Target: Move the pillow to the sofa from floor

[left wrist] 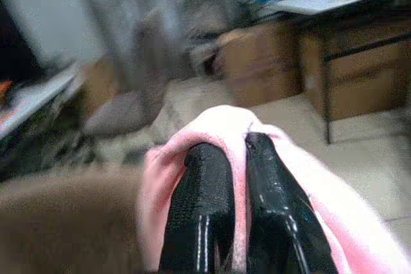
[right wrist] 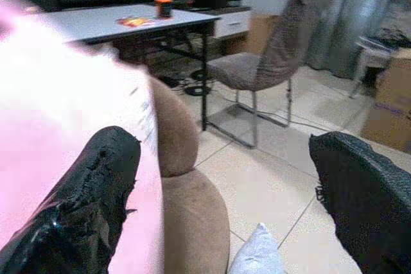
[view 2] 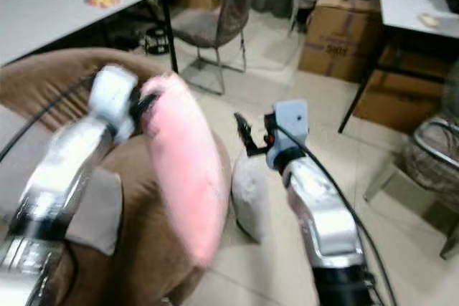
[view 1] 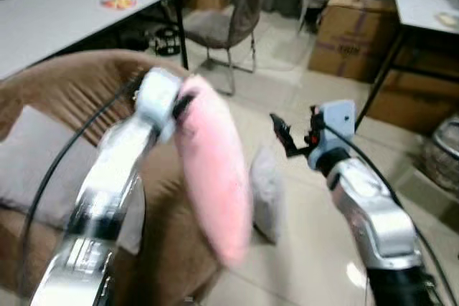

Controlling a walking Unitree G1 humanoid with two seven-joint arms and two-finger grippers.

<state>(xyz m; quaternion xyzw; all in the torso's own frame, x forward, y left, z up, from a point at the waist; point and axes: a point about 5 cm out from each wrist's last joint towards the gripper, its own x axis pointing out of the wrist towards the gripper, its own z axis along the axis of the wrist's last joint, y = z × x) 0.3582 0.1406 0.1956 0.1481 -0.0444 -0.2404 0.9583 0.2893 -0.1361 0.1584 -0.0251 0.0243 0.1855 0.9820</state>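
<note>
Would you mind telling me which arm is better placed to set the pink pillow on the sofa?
Left. The left gripper is already shut on the pink pillow, holding it over the sofa. The right gripper hangs open beside it, over the floor.

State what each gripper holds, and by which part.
Left gripper: jaws pinch the pink pillow at its top edge. Right gripper: open, holding nothing.

Pink pillow point(view 1: 212, 177), brown sofa point(view 1: 72, 91), grey cushion point(view 1: 267, 193).
</note>
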